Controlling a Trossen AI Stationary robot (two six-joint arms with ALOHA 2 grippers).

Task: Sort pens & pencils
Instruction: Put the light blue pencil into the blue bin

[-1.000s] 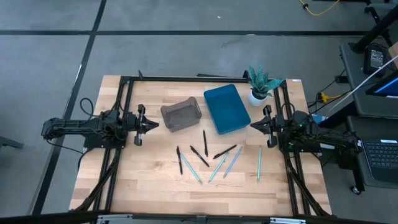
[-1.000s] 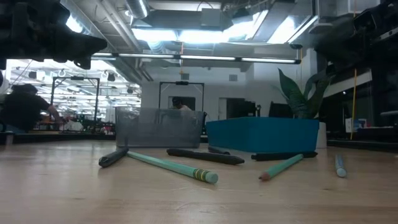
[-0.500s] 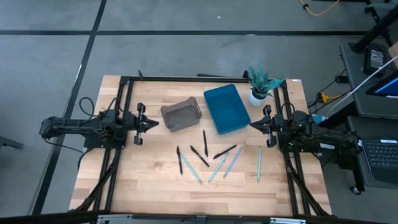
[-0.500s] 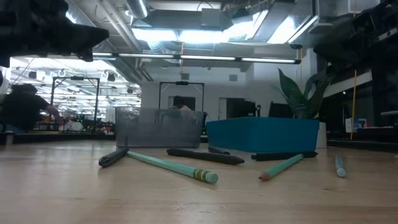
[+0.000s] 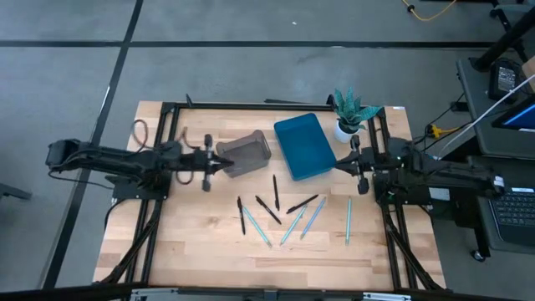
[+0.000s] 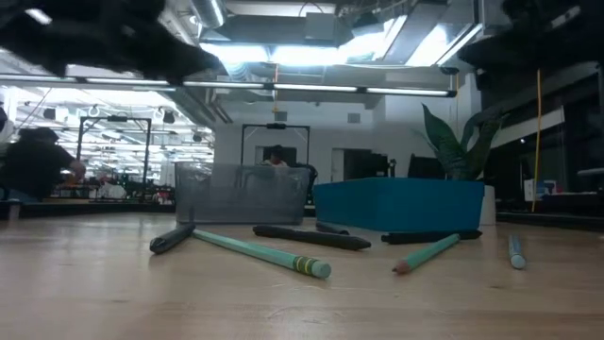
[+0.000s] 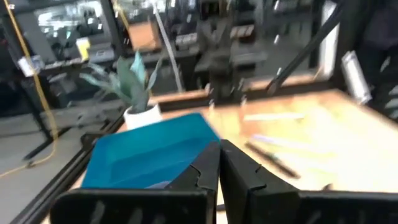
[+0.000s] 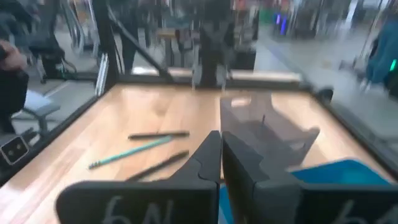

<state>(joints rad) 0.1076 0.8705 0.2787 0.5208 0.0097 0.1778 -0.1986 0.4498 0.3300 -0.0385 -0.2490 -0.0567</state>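
You've got a pale wood tabletop (image 5: 192,242), plank-jointed, smooth satin finish. Grey bin (image 5: 243,154) near the far edge looks like translucent smoky plastic. Blue tray (image 5: 304,146) beside it: opaque matt plastic. Black sticks (image 5: 267,206) matt; light blue pencils (image 5: 292,226) smooth painted, one with a metal ferrule

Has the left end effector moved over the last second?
Yes. In the high view the left end effector, shut and empty, has slid toward the table's middle and now sits at the near edge of the grey bin, which stayed put.
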